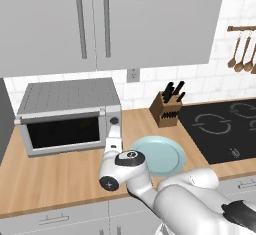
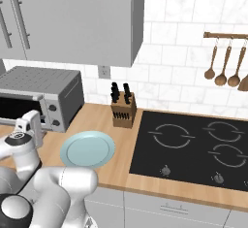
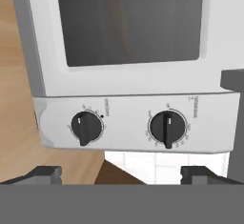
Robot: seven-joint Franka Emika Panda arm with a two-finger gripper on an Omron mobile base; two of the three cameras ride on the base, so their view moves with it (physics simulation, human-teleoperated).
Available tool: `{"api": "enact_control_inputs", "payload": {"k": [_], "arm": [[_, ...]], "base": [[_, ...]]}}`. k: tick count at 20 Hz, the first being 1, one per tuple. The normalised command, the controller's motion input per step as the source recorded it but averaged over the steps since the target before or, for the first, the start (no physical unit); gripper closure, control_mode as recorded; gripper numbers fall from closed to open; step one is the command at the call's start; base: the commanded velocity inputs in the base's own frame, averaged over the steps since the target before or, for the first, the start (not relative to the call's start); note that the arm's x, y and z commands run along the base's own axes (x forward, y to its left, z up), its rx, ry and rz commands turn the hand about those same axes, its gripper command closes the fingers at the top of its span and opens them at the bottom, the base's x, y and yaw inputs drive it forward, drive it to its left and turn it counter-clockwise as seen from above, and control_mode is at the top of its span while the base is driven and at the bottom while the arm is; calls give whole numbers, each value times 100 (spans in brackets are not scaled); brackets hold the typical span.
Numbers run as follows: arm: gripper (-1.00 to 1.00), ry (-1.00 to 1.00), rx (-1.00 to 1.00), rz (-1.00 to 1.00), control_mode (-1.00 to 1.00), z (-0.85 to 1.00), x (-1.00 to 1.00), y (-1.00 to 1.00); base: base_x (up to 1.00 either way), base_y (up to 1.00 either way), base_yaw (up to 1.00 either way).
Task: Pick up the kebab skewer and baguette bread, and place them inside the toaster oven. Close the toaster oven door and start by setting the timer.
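1. Left base view: you've got one toaster oven (image 1: 70,116) on the wooden counter (image 1: 55,179), its door (image 1: 62,131) shut, and one empty light-blue plate (image 1: 167,159) just right of it. One knife block (image 1: 165,110) stands by the black cooktop (image 1: 225,126). Your gripper (image 1: 114,135) sits right at the oven's knob panel.
2. Right base view: same single oven (image 2: 41,98), plate (image 2: 87,149) and knife block (image 2: 123,110). Three burner rings are visible on the cooktop (image 2: 193,149), and wooden spoons (image 2: 223,69) hang on the wall; the rightmost is cut off.
3. Hand view: you face two dark knobs (image 3: 86,127), below the door's dark glass (image 3: 128,20). Both fingertips (image 3: 43,174) sit far apart, released, gripping nothing.
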Motion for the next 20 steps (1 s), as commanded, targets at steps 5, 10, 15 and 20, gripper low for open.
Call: {"api": "enact_control_inputs", "payload": {"k": [5, 10, 15, 20], "arm": [[-100, 0, 0, 3, -100, -7, 14, -40], [-100, 0, 0, 4, -100, -27, 17, -11], [-100, 0, 0, 8, -100, -19, 23, -12], [-100, 0, 0, 9, -100, -14, 4, -24]], "base": [[0, 0, 0], [0, 0, 0], [0, 0, 0], [0, 0, 0]]}}
